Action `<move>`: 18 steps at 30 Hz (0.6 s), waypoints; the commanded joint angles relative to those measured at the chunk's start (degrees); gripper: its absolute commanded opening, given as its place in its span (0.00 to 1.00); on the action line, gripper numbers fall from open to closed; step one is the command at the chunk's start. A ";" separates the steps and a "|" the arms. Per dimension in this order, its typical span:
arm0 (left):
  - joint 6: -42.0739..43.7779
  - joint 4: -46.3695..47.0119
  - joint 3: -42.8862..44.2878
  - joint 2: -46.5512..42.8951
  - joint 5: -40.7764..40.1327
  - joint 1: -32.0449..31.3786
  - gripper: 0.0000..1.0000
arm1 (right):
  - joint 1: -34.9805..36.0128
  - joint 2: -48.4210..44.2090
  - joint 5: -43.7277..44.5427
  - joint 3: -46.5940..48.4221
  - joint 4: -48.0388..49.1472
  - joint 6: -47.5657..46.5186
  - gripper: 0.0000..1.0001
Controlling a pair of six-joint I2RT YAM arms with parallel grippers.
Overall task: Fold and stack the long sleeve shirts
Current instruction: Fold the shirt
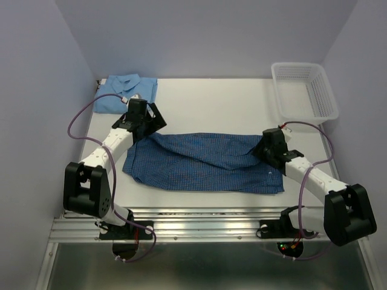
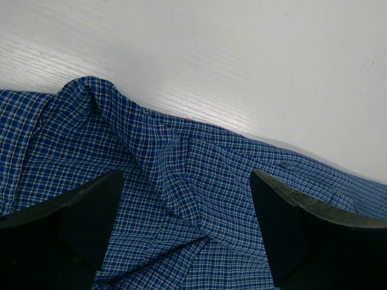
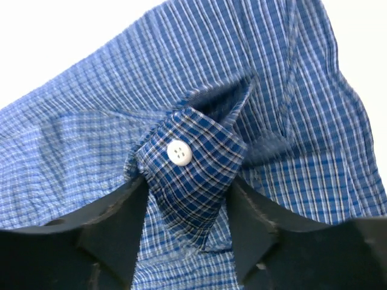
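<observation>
White tabletop (image 1: pixel 211 103) held the light blue shirt (image 1: pixel 126 92) folded at far left; the left gripper (image 2: pixel 186 181) gaped wide over the dark checked shirt (image 1: pixel 205 162), mid-table, not yet folded; the right gripper (image 3: pixel 187 187) half-closed around its cuff (image 3: pixel 202 166), grip uncertain.

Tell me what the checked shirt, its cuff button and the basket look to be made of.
Checked shirt: woven cloth, likely cotton or a blend, matte; the threads of the weave show and it creases softly.
Cuff button: probably plastic; white, slightly glossy, with four holes.
Basket: white plastic by the look, moulded as an open mesh with a smooth rim.
</observation>
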 commanded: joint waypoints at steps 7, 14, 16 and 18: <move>0.27 2.78 -2.08 -0.59 0.95 -0.81 0.99 | -0.01 0.78 5.24 8.15 6.67 -6.24 0.01; 3.78 4.87 -5.59 -4.10 4.37 -9.85 0.99 | -0.01 4.37 2.60 22.81 -0.60 -3.35 0.01; 4.40 5.94 -7.53 -6.64 4.99 -13.10 0.99 | -0.01 5.60 4.88 24.93 -1.84 -2.90 0.01; 5.71 6.38 -9.46 -8.24 4.47 -15.56 0.99 | -0.01 7.36 6.20 26.08 -1.85 -3.17 0.01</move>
